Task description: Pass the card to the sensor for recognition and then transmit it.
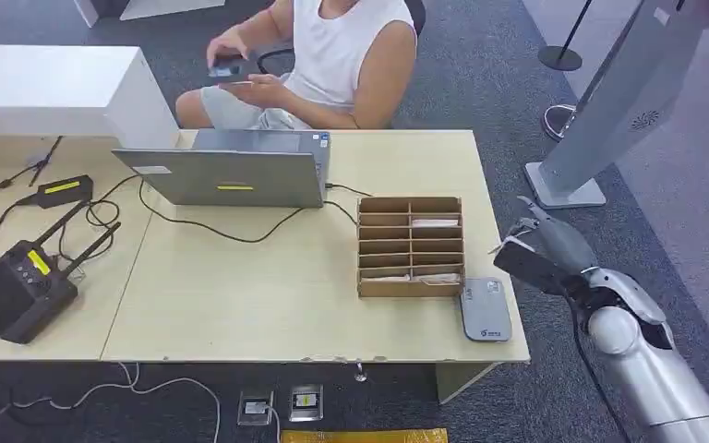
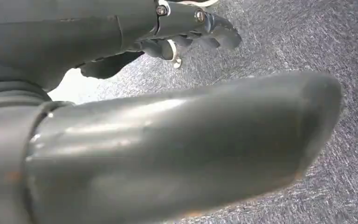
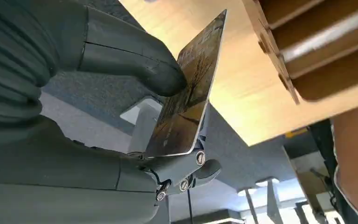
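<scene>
Holding the card (image 3: 189, 93) tight between thumb and fingers, the right robot hand (image 1: 554, 254) hangs just off the counter (image 1: 268, 295) edge. Next, I think, lay it flat over the sensor (image 1: 486, 309).

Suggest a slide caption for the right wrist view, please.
Right hand pinches the card beside the wooden table edge.
</scene>
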{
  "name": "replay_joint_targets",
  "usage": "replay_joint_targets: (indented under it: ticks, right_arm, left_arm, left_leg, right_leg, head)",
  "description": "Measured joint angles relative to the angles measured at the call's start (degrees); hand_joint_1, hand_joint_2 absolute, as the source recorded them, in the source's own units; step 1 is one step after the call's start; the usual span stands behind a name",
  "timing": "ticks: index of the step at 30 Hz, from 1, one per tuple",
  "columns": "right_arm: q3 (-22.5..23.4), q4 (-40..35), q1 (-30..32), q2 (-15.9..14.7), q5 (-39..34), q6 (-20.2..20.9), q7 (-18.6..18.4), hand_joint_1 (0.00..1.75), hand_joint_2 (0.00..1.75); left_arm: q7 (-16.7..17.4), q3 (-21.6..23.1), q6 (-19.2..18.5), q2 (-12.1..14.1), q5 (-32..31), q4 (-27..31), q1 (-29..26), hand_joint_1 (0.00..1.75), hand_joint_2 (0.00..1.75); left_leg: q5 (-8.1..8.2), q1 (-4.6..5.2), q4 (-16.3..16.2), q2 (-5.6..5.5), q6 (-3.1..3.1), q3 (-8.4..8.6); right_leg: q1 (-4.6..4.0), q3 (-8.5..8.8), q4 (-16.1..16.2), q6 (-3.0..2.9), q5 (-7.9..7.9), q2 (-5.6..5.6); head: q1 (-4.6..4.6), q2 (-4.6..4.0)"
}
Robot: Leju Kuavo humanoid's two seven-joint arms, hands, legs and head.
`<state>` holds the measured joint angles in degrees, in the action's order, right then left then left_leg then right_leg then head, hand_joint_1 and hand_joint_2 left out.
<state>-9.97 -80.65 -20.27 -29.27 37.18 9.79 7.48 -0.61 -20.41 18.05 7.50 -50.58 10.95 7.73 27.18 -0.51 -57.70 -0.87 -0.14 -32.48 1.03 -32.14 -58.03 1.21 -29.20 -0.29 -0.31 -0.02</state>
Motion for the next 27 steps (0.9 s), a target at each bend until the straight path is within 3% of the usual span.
replay_joint_targets:
  ticks: [15, 27]
  right_arm:
    - [-0.5, 1.0, 3.5, 1.8, 3.6, 5.5, 1.2, 1.75, 1.75]
    - [-1.9, 4.1, 3.6, 2.5, 4.2, 5.3, 1.9, 1.75, 1.75]
  left_arm:
    - [0.9, 0.0, 0.1, 0.0, -0.2, 0.0, 0.0, 0.0, 0.0]
    - [1.2, 0.0, 0.1, 0.0, -0.9, 0.0, 0.0, 0.0, 0.0]
  left_leg:
    - [0.0, 0.0, 0.0, 0.0, 0.0, -0.01]
    - [0.0, 0.0, 0.0, 0.01, 0.0, 0.0]
  right_leg:
    - [0.0, 0.0, 0.0, 0.0, 0.0, 0.0]
    - [0.0, 0.0, 0.0, 0.0, 0.0, 0.0]
  head:
    - [0.02, 0.0]
    - [0.02, 0.0]
